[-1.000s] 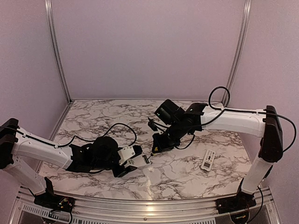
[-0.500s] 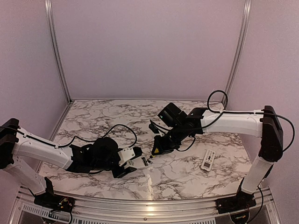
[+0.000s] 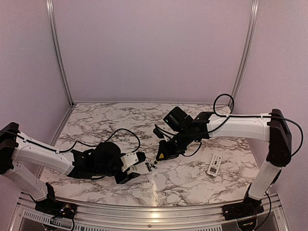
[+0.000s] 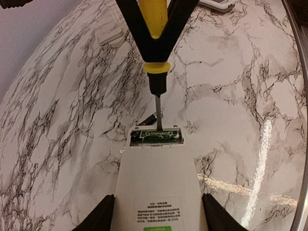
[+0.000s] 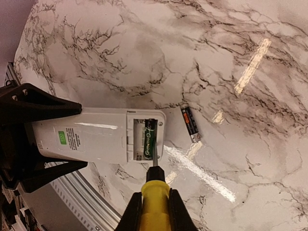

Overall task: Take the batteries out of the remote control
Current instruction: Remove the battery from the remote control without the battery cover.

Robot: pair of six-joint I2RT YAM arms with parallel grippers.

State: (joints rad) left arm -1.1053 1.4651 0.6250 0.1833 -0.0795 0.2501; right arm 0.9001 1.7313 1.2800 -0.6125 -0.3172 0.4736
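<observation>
Careful: your left gripper (image 4: 158,214) has its fingers (image 4: 103,216) clamped on the sides of the remote (image 4: 156,187). The right gripper (image 5: 155,216) pinches the screwdriver (image 5: 155,199), tip at the end of the battery in the bay (image 4: 156,136); the loose battery (image 5: 190,123) lies on the table (image 5: 250,29) just beside the remote. Pry too hard and the tip may skid off the rounded cell into the contact, or the cell may pop out and roll away; the remote could also twist in that side grip.
</observation>
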